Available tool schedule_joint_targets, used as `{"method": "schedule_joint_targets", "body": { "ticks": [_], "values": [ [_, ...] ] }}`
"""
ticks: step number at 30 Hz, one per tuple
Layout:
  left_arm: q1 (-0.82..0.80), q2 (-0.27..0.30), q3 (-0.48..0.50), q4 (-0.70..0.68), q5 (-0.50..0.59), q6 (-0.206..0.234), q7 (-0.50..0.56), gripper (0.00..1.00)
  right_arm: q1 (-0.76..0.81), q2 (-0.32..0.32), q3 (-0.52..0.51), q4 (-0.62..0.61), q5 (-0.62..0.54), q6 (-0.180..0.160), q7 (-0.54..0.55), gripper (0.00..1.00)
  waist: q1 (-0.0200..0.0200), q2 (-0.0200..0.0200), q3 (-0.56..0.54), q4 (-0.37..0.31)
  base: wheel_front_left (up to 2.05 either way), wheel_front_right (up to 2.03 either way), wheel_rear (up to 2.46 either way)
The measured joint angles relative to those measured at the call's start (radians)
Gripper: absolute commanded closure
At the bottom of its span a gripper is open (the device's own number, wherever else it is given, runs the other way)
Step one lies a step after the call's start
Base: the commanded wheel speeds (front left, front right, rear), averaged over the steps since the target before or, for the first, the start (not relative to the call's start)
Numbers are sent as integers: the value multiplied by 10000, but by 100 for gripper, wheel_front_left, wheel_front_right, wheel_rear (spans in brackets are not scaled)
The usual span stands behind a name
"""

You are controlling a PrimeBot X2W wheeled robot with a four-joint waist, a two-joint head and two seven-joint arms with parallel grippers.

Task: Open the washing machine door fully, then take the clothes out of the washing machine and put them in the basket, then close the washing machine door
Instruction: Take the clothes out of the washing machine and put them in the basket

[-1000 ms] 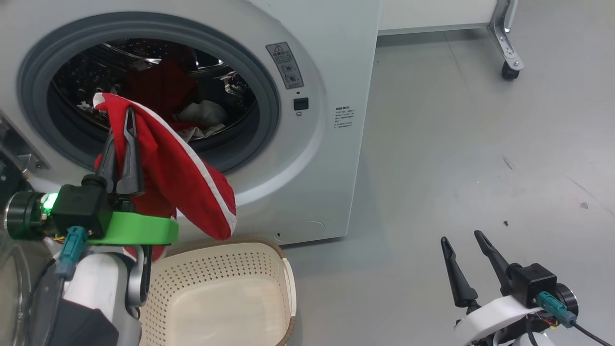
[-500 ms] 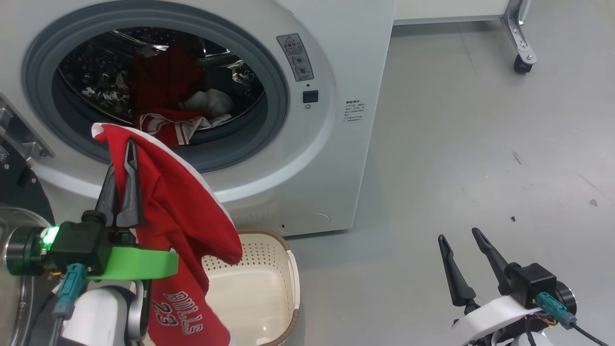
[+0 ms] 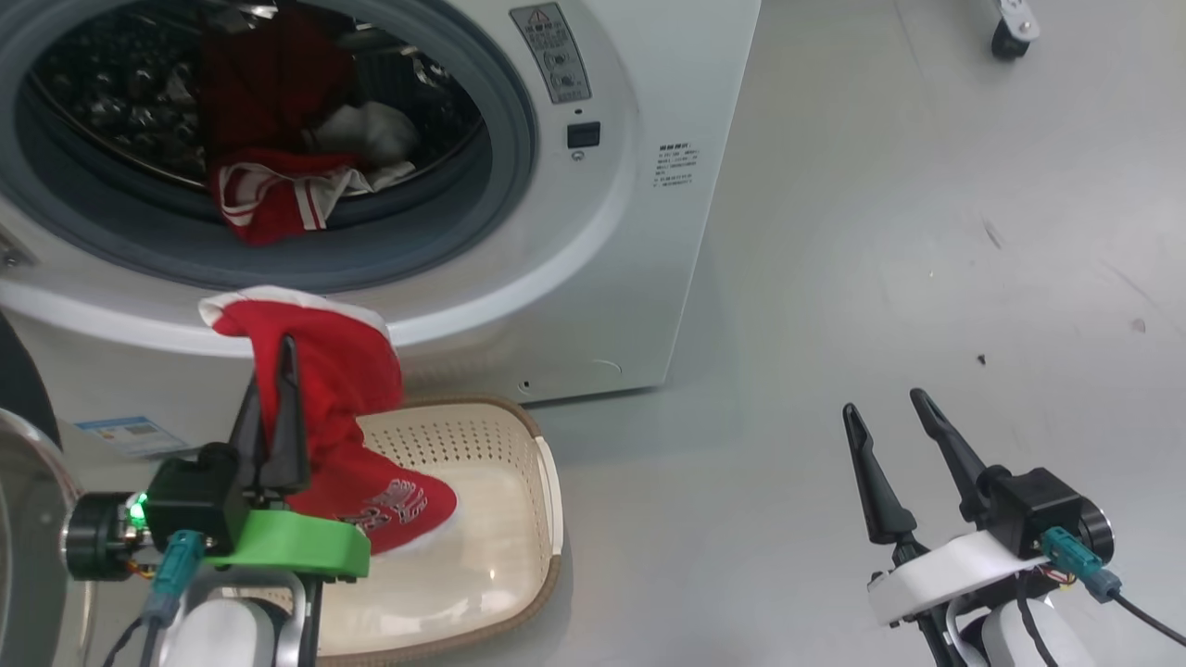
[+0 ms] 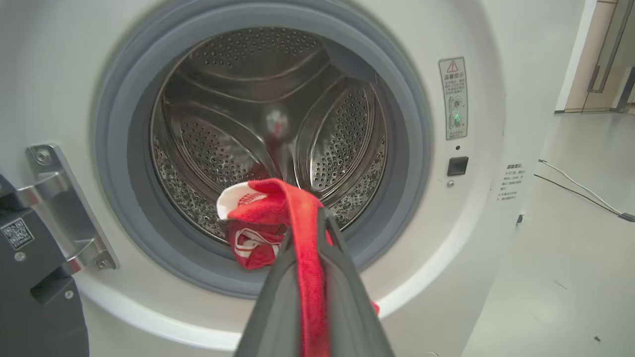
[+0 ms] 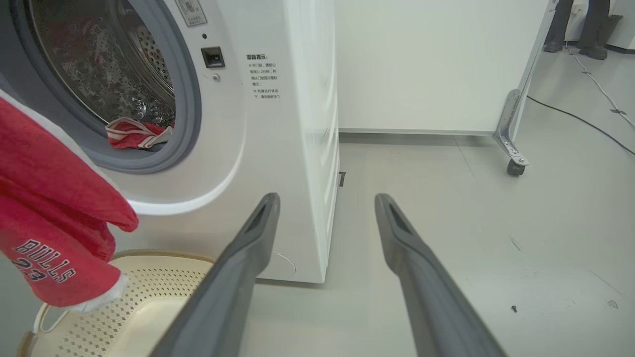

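Red jersey [image 5: 49, 218] lettered "BULLS 23" hangs pinched between the pressed-together fingers of the left gripper [image 3: 276, 389], its lower end over the one basket [image 3: 547, 482]. The right gripper [image 3: 882, 402] stands spread and empty. More clothes [image 3: 269, 195] lie in the washing machine [image 3: 649, 278]: one red striped piece, one pale; deeper is too dark to count. Its stickers are unreadable. The door [image 4: 30, 297] is cut off.

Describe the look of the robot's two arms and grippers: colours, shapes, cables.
The left gripper has two long, dark, tapering fingers on a black boxy body with a glowing green light, a bright green bracket, a teal cable plug and a pale forearm. The right gripper has the same fingers and black body, but a white bracket; its teal plug leads into a black cable.
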Motion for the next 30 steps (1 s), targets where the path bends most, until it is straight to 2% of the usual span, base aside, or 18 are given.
{"method": "schedule_joint_targets", "body": {
  "ticks": [11, 30],
  "values": [
    [-195, -46, -224, 1584, -94, 0, 343, 100, -776, 6, 59, -337, -84, 10, -2, 0, 0, 0, 1369, -295, 0, 0, 0],
    [-2788, -35, 178, 5168, -533, -15, 756, 100, -2192, 94, 148, -685, 82, 94, -2, 0, 0, 0, 3825, -997, 0, 0, 0]
  ]
}}
